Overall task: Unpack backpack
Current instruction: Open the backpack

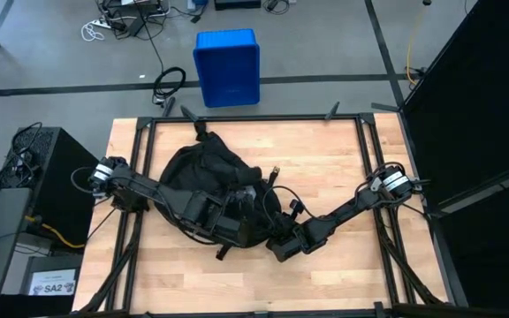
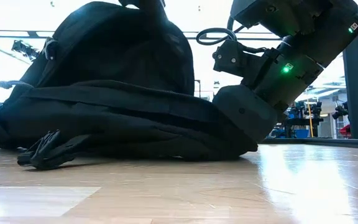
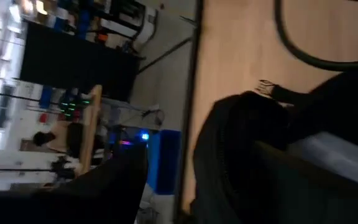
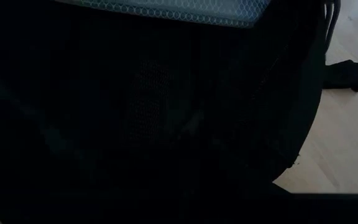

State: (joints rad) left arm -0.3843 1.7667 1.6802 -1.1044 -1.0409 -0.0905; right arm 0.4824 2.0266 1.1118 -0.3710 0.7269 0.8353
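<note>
High view: the black backpack [image 1: 203, 181] lies slumped at the middle of the wooden table [image 1: 343, 159]. The left arm reaches in from the table's left edge; its left claw [image 1: 230, 219] is over the backpack's near part. The right arm reaches in from the right edge; its right claw [image 1: 277, 240] is down at the backpack's near right edge. A blue bin [image 1: 227, 67] stands on the floor beyond the table.

Low view: the backpack [image 2: 117, 93] rests on the table [image 2: 229, 193], a strap end [image 2: 45, 151] trailing at its front. The right arm's wrist presses into the backpack's right side.

Left wrist view: black backpack fabric [image 3: 253, 143] fills the foreground, table boards behind. Whether the left claw is released or clenched cannot be told.

Right wrist view: dark mesh fabric [image 4: 154, 93] of the backpack fills the frame. The right claw is clenched; whether it grips fabric cannot be told.
</note>
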